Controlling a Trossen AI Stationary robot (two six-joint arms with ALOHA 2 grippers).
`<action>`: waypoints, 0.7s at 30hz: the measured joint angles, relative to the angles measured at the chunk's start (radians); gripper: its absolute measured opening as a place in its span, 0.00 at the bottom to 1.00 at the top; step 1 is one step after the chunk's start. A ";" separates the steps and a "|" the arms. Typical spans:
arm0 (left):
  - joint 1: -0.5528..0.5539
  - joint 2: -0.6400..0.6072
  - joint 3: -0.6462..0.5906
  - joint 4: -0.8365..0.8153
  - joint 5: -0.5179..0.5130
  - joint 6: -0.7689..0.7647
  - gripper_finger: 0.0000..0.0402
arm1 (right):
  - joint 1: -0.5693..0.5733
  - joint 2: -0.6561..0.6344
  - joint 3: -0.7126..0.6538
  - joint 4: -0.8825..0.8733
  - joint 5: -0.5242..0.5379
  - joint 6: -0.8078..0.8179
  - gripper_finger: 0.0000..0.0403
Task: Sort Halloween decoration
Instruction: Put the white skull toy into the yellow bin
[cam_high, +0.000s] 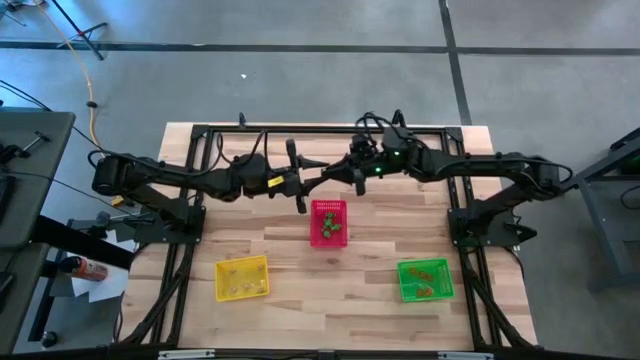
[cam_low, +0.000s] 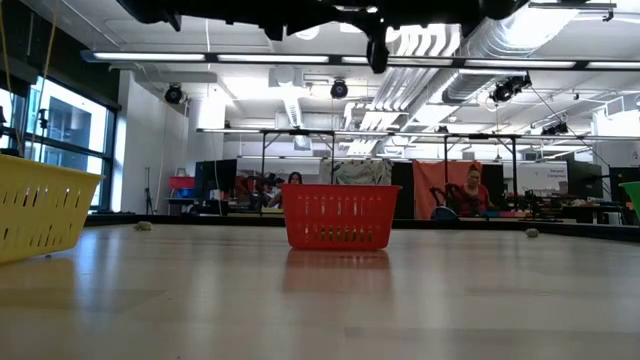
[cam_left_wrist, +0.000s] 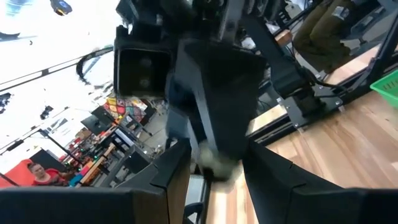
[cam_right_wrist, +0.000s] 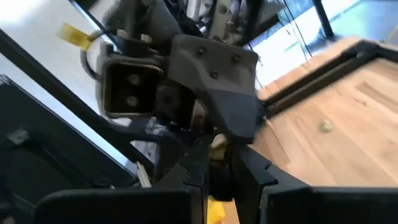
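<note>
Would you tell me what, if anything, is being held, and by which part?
A small yellowish trinket, at the fingertips where the right gripper and the left gripper meet. Which part: cannot tell.

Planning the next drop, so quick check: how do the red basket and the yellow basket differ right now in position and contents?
The red basket sits mid-table just below where the two grippers meet; the yellow basket sits nearer the front, on the left arm's side. The red basket holds dark greenish trinkets; the yellow basket holds pale yellowish trinkets that barely stand out against it. Both are mesh baskets resting upright on the wooden table.
</note>
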 joint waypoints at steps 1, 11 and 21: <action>-0.001 -0.001 0.000 -0.005 -0.008 0.001 0.33 | 0.001 0.009 0.009 -0.014 -0.002 -0.007 0.08; -0.023 -0.004 0.000 0.006 -0.045 0.097 0.33 | -0.008 0.022 0.035 -0.025 -0.011 -0.019 0.08; -0.030 -0.004 0.000 -0.001 -0.107 0.104 0.24 | -0.015 0.022 0.035 -0.021 -0.056 -0.003 0.08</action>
